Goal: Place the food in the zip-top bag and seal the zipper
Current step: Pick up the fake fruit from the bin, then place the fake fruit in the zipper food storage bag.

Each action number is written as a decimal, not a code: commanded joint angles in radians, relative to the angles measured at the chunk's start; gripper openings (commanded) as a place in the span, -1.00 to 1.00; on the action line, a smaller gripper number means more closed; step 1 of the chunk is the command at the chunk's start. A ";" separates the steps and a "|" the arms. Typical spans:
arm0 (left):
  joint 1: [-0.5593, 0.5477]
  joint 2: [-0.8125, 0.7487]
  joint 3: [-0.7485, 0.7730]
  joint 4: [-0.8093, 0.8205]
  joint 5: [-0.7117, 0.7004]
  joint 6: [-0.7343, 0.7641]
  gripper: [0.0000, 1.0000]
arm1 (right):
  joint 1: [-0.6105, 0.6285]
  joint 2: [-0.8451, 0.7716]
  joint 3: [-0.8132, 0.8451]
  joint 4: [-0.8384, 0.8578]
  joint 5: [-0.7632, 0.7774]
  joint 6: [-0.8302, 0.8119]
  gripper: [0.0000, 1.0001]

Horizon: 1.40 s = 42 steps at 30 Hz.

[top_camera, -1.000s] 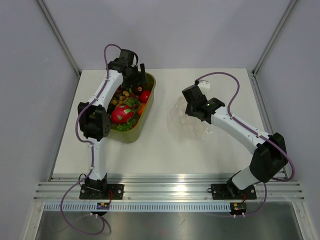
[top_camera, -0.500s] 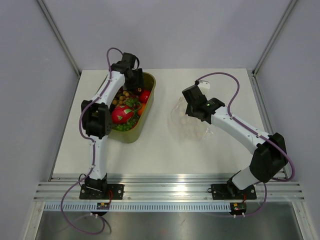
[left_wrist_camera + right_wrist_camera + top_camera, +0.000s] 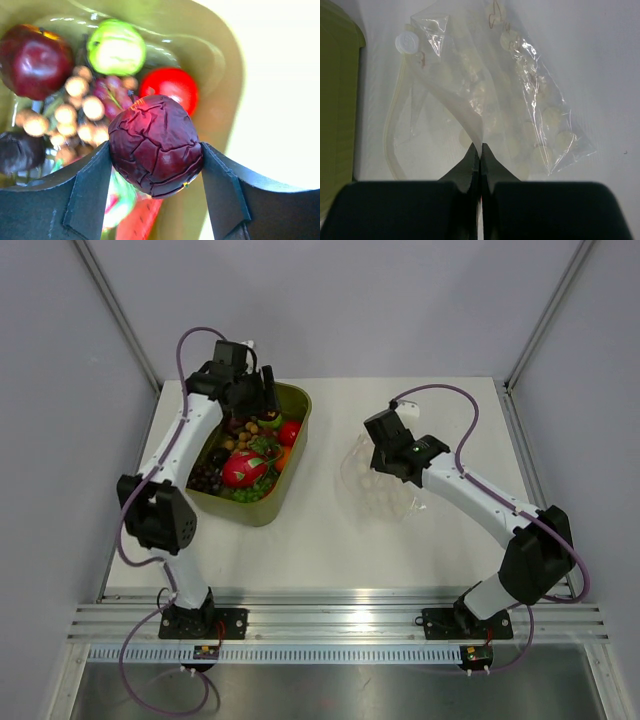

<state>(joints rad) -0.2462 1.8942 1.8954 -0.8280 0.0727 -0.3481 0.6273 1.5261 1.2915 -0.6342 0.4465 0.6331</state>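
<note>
Our left gripper (image 3: 156, 155) is clamped on a wrinkled dark purple fruit (image 3: 150, 132), held above the far end of the olive tub (image 3: 222, 70), which sits at the left of the table (image 3: 330, 550). Our right gripper (image 3: 480, 150) is pressed together on a thin fold of the zip-top bag (image 3: 530, 100), which lies right of the tub, apart from it.

We judge the bag's mouth the main risk. Pinched by one fold, it may sag shut, so the fruit would strike film and roll away. The glossy skin could also slip from the pads on the carry across. The other food (image 3: 250, 465) lies in the tub.

We can read no brand, label or writing anywhere.
</note>
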 commanded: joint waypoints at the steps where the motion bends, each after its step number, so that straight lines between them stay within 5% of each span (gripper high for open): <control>1: 0.005 -0.156 -0.112 0.108 0.177 -0.006 -0.90 | -0.005 0.018 0.068 0.022 -0.029 -0.006 -1.00; 7: -0.007 -0.256 -0.232 0.200 0.482 -0.066 -0.95 | -0.001 0.109 0.167 0.064 -0.127 0.010 -1.00; 14: -0.116 -0.257 -0.337 0.308 0.645 -0.127 -0.95 | 0.009 0.141 0.230 0.071 -0.161 0.030 -1.00; 26: -0.240 -0.172 -0.349 0.345 0.584 -0.160 -0.92 | 0.020 0.128 0.232 0.070 -0.166 0.054 -1.00; 33: -0.243 -0.146 -0.334 0.303 0.527 -0.143 0.08 | 0.020 0.112 0.210 0.077 -0.169 0.112 -1.00; 42: -0.242 -0.153 -0.305 0.259 0.498 -0.117 0.87 | 0.015 0.089 0.164 0.074 -0.181 0.163 -1.00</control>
<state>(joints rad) -0.4835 1.7504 1.5387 -0.5674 0.5823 -0.4816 0.6403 1.6657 1.4666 -0.5812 0.2668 0.7635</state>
